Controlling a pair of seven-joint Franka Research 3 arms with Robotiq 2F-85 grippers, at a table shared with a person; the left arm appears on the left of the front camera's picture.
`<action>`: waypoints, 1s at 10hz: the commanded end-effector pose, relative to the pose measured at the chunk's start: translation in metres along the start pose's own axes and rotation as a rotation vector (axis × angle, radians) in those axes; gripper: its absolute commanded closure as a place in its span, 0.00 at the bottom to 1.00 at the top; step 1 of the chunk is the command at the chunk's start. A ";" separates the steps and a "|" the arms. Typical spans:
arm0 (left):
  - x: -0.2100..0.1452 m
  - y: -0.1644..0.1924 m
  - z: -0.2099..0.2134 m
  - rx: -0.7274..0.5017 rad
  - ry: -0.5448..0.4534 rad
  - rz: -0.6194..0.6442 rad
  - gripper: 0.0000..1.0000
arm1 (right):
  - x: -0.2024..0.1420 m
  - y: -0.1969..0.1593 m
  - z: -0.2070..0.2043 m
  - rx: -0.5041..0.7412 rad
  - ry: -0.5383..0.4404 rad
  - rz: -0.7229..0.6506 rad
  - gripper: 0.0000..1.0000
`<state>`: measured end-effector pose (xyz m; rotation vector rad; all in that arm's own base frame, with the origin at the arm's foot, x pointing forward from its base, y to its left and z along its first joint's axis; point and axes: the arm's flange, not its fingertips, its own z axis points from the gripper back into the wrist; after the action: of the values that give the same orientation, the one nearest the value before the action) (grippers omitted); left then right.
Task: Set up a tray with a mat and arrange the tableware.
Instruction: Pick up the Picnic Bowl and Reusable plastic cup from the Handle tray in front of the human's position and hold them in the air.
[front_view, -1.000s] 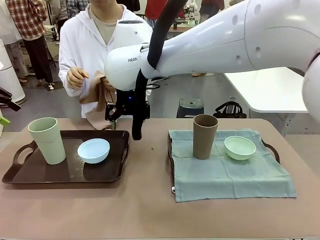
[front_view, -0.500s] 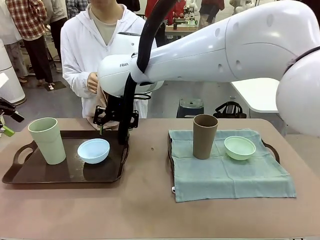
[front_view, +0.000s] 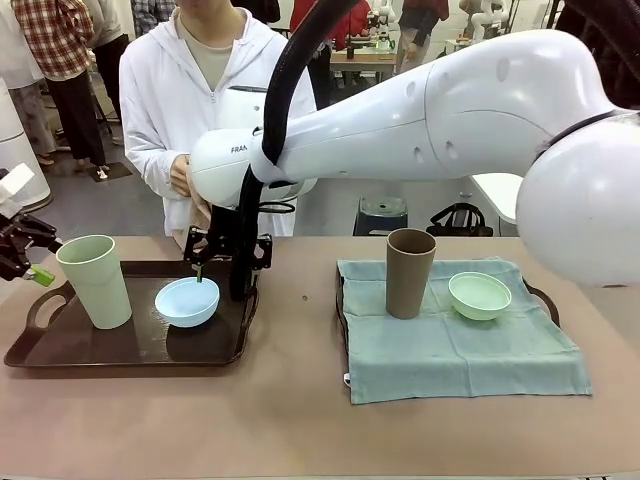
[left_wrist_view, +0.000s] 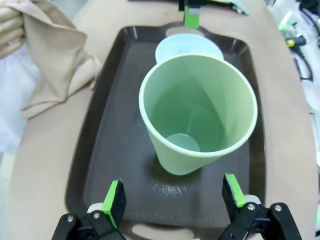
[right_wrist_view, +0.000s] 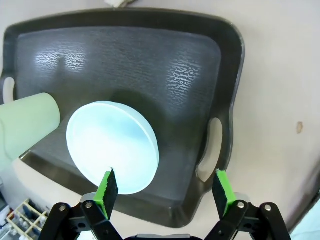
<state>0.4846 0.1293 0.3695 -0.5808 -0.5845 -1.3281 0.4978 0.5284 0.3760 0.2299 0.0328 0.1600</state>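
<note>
Left wrist view looked straight down into the pale green tumbler (left_wrist_view: 200, 115): upright, empty, flat round base visible inside, standing on the dark tray (left_wrist_view: 115, 130). Left jaws were wide open, with the green pads (left_wrist_view: 115, 197) either side of the tumbler but short of its wall, no contact. Front view gave it side-on: tall, handleless, matte, at the tray's left end, with the left jaws just left of it. Right wrist view looked down on the light blue bowl (right_wrist_view: 112, 145): small, round, empty, on that tray toward the handle end. Right jaws were open above it, one pad (right_wrist_view: 107, 186) over the bowl's rim and the other over bare tray; couldn't tell contact. Front view put a right fingertip at the bowl's far rim, bowl beside the tumbler but apart. On the right half of the tabletop (front_view: 300, 420), the brown tumbler (front_view: 410, 272) stood upright with the mint green bowl (front_view: 479, 295) just beside it, both on a grey-green mat (front_view: 460, 350) draped over a second tray (front_view: 545, 293). At the far side, a person's hand (left_wrist_view: 10, 27) held a beige cloth (left_wrist_view: 55, 65).
</note>
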 end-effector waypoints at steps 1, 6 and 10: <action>-0.006 0.002 0.001 -0.010 -0.017 -0.016 0.00 | 0.008 0.011 -0.003 -0.007 0.024 -0.032 0.02; -0.004 0.000 -0.002 -0.011 0.004 0.003 0.00 | 0.007 0.006 -0.012 -0.033 0.010 -0.022 0.02; -0.014 0.000 -0.013 -0.044 -0.028 0.024 0.00 | 0.013 0.020 -0.030 -0.073 0.022 -0.046 0.02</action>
<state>0.4835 0.1269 0.3544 -0.6141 -0.5583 -1.3250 0.5003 0.5444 0.3477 0.1870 0.0620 0.1423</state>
